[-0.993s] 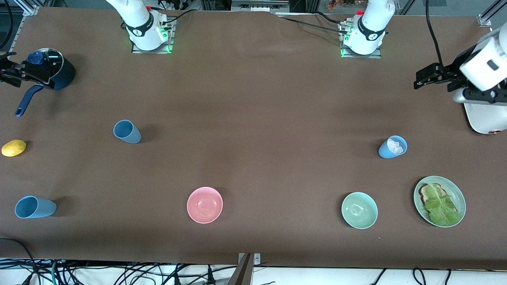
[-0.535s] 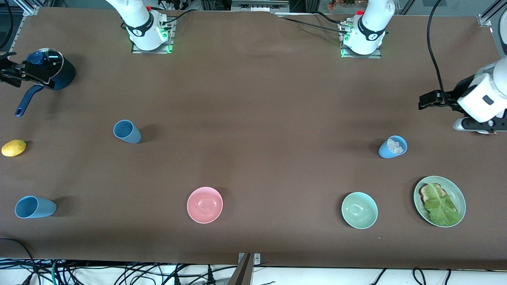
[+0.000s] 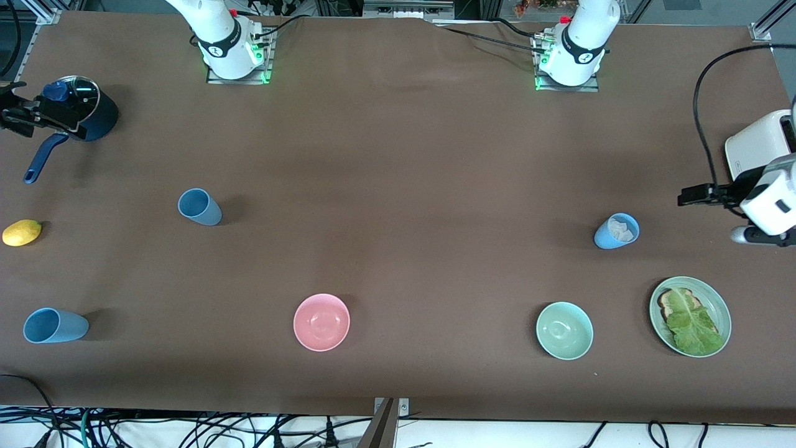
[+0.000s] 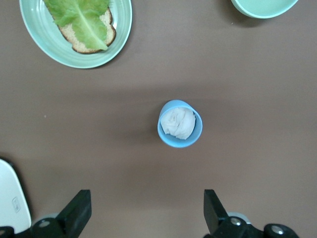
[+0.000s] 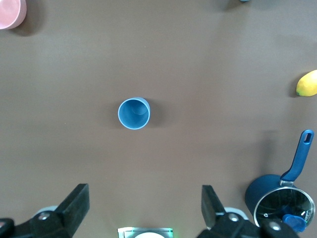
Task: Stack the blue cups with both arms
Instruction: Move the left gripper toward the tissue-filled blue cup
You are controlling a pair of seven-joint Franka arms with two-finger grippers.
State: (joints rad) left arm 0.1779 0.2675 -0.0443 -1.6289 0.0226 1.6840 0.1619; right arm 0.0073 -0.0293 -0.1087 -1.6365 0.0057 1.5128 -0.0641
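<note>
Nothing is stacked yet: the three blue cups stand well apart on the brown desk, which is likely why both arms are needed. One blue cup sits upright toward the right arm's end, a second blue cup stands nearer the front camera at that same end, and the third blue cup stands toward the left arm's end with a crumpled white wad stuffed inside it. That filling looks like a snag, since another cup could hardly nest in it, so I would guess it serves better going on top or being emptied first. The left hand hangs up in the air over the desk beside that filled cup, fingers spread wide and empty, its camera looking straight down as though lining up a descent. The right hand is likewise released and holding nothing; at the edge of the front view it sits over the dark navy pot, while its camera frames the first cup. The pink bowl, mint-green bowl, plate of toast and lettuce, lemon and white toaster lie out of both approach paths, so each hand seems to have a free drop to its cup
</note>
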